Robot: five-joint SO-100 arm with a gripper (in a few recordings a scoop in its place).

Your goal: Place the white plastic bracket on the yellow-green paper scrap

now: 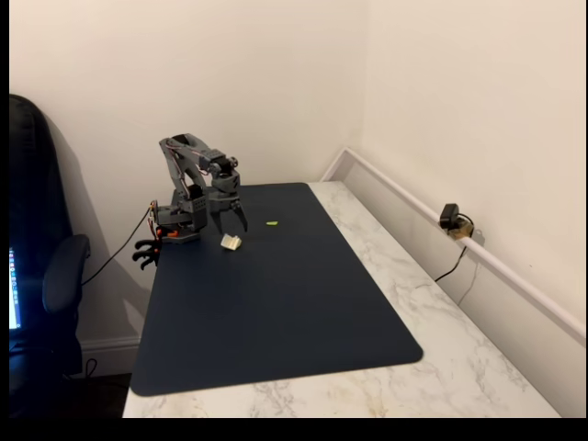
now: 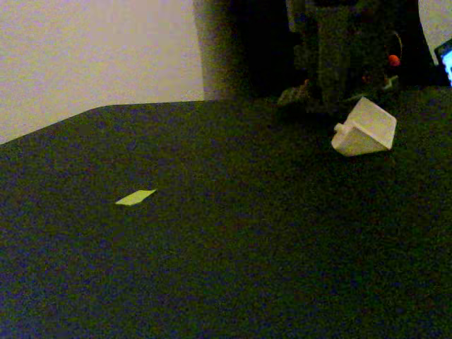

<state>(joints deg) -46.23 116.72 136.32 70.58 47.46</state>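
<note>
- White plastic bracket [image 1: 230,242] lies on the dark blue mat [image 1: 276,312], near the mat's far left corner in a fixed view; in the low fixed view the same bracket [image 2: 364,129] sits at upper right, tilted, an angular off-white piece with a small tab on its left side.
- Yellow-green paper scrap [image 1: 272,222] lies flat on the mat, to the right of the bracket and a little farther back in the high fixed view; the two are apart, not touching. In the low fixed view the scrap [image 2: 135,197] is a thin bright sliver at left, well apart from the bracket.
- My gripper [image 1: 231,220] hangs just above the bracket, fingers pointing down at the mat. The fingers stand spread, with a gap visible between the tips; nothing is held between them.
- I cannot tell whether a fingertip touches the bracket; in the high fixed view the tips end just above its top edge.
- My arm [image 1: 193,175] is grey, folded over its base at the back left edge of the mat; in the low fixed view it shows as a dark blurred mass behind the bracket.
- Mat rests on a white marbled table [image 1: 441,322], which stands in a room corner.
- Small black camera [image 1: 450,219] sits at the table's right edge by the wall, with a cable running down.
- Dark chair [image 1: 46,276] stands left of the table.
</note>
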